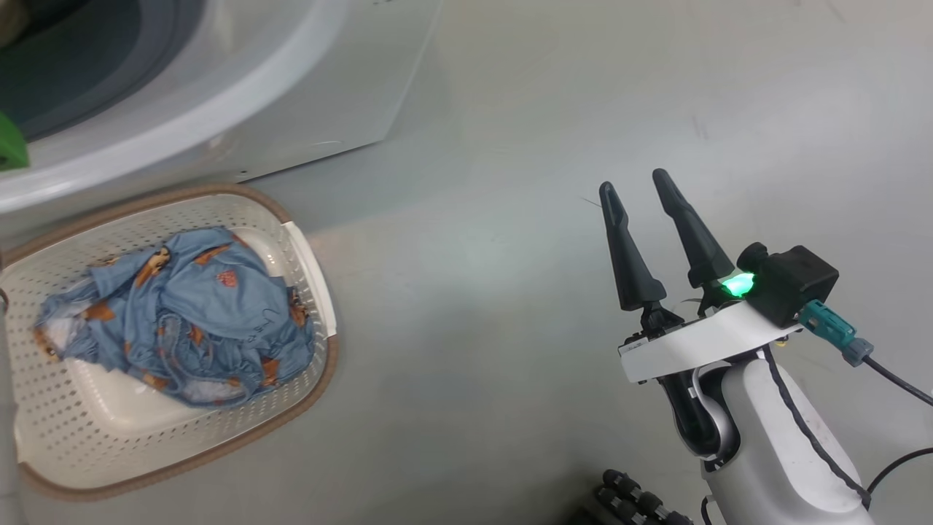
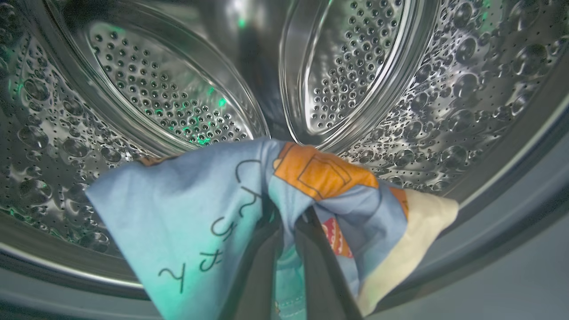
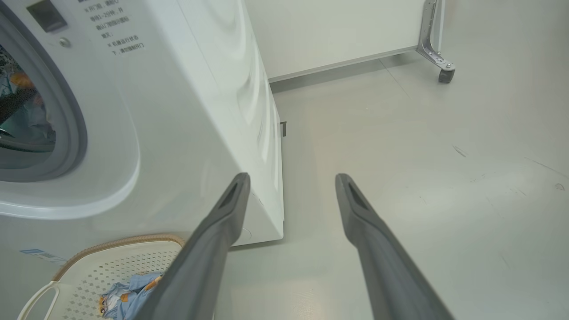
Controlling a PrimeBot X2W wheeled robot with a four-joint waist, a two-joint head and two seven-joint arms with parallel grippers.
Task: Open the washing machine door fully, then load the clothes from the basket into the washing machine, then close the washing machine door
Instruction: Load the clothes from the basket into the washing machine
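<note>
Clamping left gripper [image 2: 291, 222]: dark fingers pinched shut on a light blue fabric garment [image 2: 195, 209] with orange print, inside the perforated steel drum [image 2: 146, 84].
Right gripper [image 1: 635, 184]: fingers spread wide, holding nothing, above the grey floor [image 1: 510, 109].
Blue printed clothes [image 1: 197, 313]: heaped in the cream perforated plastic basket [image 1: 44, 408].
Basket: just in front of the big white front-loading washing machine [image 1: 328, 95].

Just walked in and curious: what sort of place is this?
Likely a laundry corner set up in a lab or test room, not a home: a white front-loading washing machine stands on a bare grey floor, a basket of clothes before it, and a white panel on a castor nearby.
</note>
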